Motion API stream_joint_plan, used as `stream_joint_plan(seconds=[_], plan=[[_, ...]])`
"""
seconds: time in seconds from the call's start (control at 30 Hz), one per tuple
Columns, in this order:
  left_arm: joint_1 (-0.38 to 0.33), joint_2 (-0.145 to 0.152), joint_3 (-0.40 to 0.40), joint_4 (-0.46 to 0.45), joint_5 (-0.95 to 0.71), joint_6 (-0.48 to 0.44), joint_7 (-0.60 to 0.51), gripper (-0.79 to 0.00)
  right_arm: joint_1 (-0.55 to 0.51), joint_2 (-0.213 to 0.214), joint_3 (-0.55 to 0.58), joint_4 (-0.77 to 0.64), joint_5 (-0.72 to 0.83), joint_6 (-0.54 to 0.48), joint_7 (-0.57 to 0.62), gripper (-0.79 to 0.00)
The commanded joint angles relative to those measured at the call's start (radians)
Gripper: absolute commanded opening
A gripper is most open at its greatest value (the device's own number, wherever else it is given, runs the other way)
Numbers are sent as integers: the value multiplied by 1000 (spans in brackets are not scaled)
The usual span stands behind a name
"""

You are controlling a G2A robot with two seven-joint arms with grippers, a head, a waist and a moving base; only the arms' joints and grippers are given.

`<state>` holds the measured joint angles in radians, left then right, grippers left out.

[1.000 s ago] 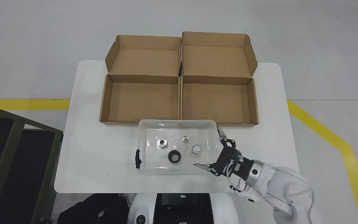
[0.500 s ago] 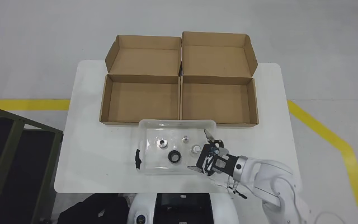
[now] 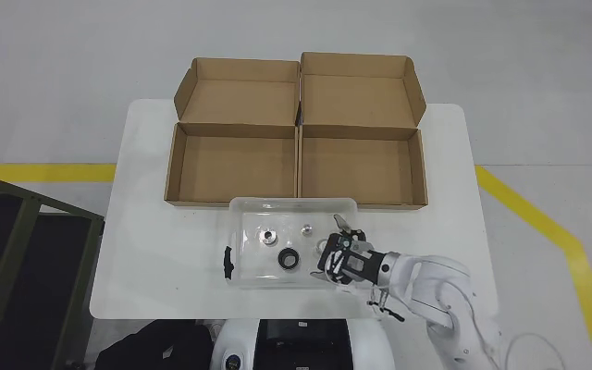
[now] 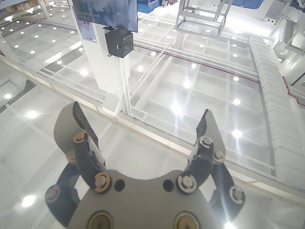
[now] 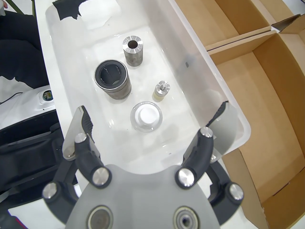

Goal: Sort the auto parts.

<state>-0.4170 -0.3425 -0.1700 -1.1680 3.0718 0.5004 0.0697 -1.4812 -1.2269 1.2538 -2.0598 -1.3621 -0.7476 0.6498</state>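
The right tool (image 5: 152, 109) hangs with its jaws spread wide over the clear bin (image 5: 181, 24). The white-capped round part (image 5: 145, 117) sits below the gap between its fingertips. The small silver stud (image 5: 162, 89), the black bearing sleeve (image 5: 112, 79) and the steel cylinder (image 5: 133, 50) stand farther ahead of the tool in the same bin. The left tool (image 4: 140, 108) is likewise spread, aimed up at the ceiling.

The bin (image 3: 291, 201) sits at the table's (image 3: 139, 231) front edge with four parts (image 3: 268, 237) inside; two boxes (image 3: 231, 166) stand side by side behind it.
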Motion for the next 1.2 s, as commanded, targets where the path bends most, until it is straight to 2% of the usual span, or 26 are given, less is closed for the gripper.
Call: stream_joint_plan(seconds=[0.0,0.27,0.37,0.53,0.7,0.73,0.77,0.87,1.1,1.17], plan=[[0,0,0,0,0,0,0,0,7,1,-7,6,-2,4,4,0],[0,0,0,0,0,0,0,0,38,7,-37,31,-16,15,38,0],[0,0,0,0,0,0,0,0,52,8,-51,38,-21,18,52,-43],[0,0,0,0,0,0,0,0,73,11,-68,50,-17,22,78,-166],[0,0,0,0,0,0,0,0,85,15,-79,55,-7,21,98,-252],[0,0,0,0,0,0,0,0,87,16,-81,55,-6,19,103,-289],[0,0,0,0,0,0,0,0,88,17,-82,56,-4,18,108,-379],[0,0,0,0,0,0,0,0,92,20,-86,55,1,12,123,-449],[0,0,0,0,0,0,0,0,100,27,-91,56,20,2,146,-502],[0,0,0,0,0,0,0,0,100,29,-90,56,26,4,144,-637]])
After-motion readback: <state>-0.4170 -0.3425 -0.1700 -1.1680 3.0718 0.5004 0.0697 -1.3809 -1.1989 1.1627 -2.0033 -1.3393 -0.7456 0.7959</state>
